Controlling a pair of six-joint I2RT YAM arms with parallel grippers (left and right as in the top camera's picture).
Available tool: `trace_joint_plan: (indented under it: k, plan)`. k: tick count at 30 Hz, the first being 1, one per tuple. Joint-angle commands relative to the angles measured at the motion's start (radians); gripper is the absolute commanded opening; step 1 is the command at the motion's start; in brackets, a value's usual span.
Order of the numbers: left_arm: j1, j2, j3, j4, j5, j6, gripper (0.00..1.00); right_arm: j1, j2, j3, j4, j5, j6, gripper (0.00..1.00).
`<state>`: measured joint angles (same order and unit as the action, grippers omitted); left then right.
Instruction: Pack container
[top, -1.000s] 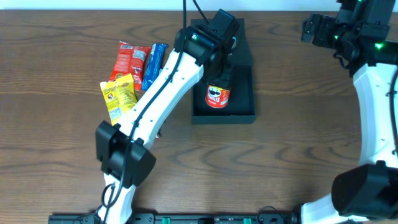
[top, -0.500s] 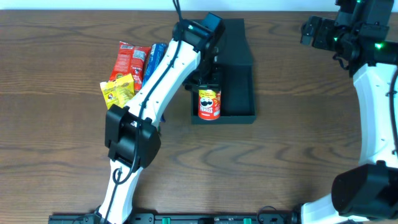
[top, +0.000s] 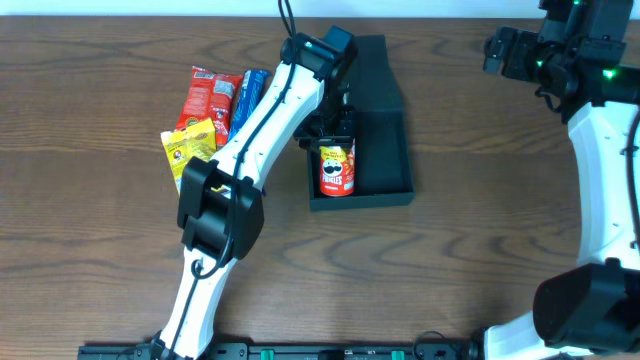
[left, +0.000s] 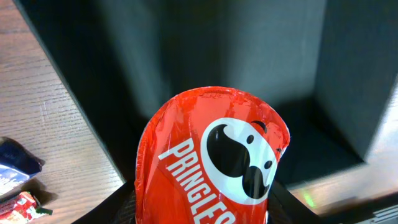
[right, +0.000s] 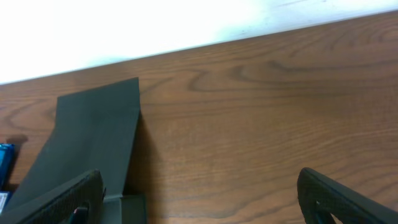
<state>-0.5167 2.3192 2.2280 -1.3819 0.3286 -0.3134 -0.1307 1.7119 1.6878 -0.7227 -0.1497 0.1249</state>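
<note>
Pringles can (top: 337, 168) in container (top: 385, 150), seemingly against its left wall, snack packets (top: 213, 115) left of container

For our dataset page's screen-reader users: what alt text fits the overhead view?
The left gripper holds a red Pringles can at the near-left corner of the open black container. Snack packets lie on the wooden table to its left.

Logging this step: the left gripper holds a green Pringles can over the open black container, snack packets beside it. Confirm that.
One error: the Pringles can is red, not green; the left wrist view shows it. The left gripper does hold it over the open black container, snack packets beside it.
</note>
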Motion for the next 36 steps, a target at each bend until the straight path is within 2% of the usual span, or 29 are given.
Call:
trace_joint_plan:
  k: [1,6,8,12,22,28,36]
  plan:
    - [0.006,0.017,0.02,-0.006,-0.034,0.018,0.5,-0.006,-0.018,0.006,-0.003,-0.005,-0.007,0.99]
    - [0.026,0.017,0.02,-0.009,-0.032,0.018,0.52,-0.006,-0.018,0.006,-0.006,-0.005,-0.007,0.99]
    - [0.03,0.017,0.02,-0.008,-0.032,0.018,0.66,-0.006,-0.018,0.006,-0.01,-0.005,-0.007,0.99]
    - [0.032,0.017,0.02,-0.003,-0.032,0.019,0.75,-0.006,-0.018,0.006,-0.021,-0.005,-0.007,0.99]
    - [0.032,0.016,0.023,0.019,-0.035,0.03,0.75,-0.006,-0.018,0.006,-0.032,-0.005,-0.007,0.99]
    - [0.032,0.016,0.025,0.059,-0.128,0.048,0.77,-0.006,-0.018,0.006,-0.034,-0.005,-0.007,0.99]
    - [0.018,0.016,0.025,0.04,-0.121,0.067,0.78,-0.006,-0.018,0.006,-0.034,-0.005,-0.007,0.99]
